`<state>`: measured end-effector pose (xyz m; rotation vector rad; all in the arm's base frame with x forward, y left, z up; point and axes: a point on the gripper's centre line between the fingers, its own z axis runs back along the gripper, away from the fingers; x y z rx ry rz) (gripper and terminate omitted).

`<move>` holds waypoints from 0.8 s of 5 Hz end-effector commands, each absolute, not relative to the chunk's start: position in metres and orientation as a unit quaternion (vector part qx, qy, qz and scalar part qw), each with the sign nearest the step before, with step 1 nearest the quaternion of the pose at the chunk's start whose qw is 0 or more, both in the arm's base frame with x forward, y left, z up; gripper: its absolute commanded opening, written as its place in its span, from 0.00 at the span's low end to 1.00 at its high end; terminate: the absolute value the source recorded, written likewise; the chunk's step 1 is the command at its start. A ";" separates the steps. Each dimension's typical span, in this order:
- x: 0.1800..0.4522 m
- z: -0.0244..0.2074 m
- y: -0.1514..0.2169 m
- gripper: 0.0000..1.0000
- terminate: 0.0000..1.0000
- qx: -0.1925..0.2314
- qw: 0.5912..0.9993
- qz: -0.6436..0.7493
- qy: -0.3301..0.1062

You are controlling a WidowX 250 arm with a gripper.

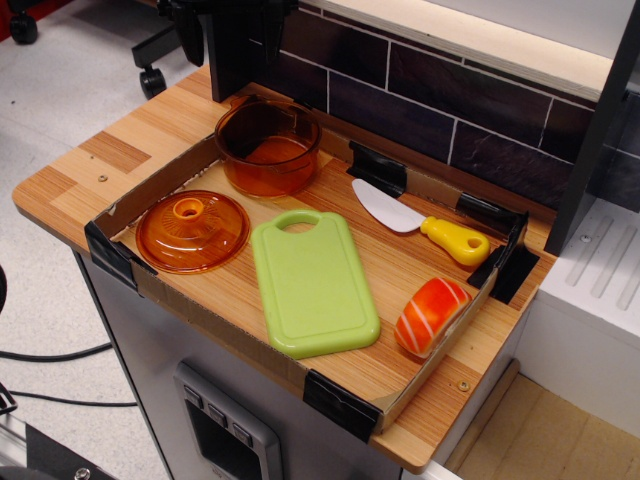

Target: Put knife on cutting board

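The knife (420,222) lies flat on the wooden surface at the back right, white blade pointing left and yellow handle to the right. The light green cutting board (312,284) lies flat in the middle, handle hole toward the back, with nothing on it. The knife is about a hand's width to the right of and behind the board, not touching it. The dark gripper shows in this view, open and hanging above the table at the top left.
An orange transparent pot (268,148) stands at the back left. Its round orange lid (192,230) lies to the left of the board. A toy salmon sushi piece (432,316) lies front right. A low cardboard rim (200,310) with black corner clips surrounds the area. A dark tiled wall (440,110) stands behind.
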<state>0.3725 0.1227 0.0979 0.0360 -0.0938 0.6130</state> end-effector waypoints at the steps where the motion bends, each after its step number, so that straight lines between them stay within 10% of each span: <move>1: 0.372 0.098 0.123 1.00 0.00 0.018 0.952 0.302 -0.046; 4: 0.344 0.127 0.041 1.00 0.00 -0.061 0.920 0.386 -0.041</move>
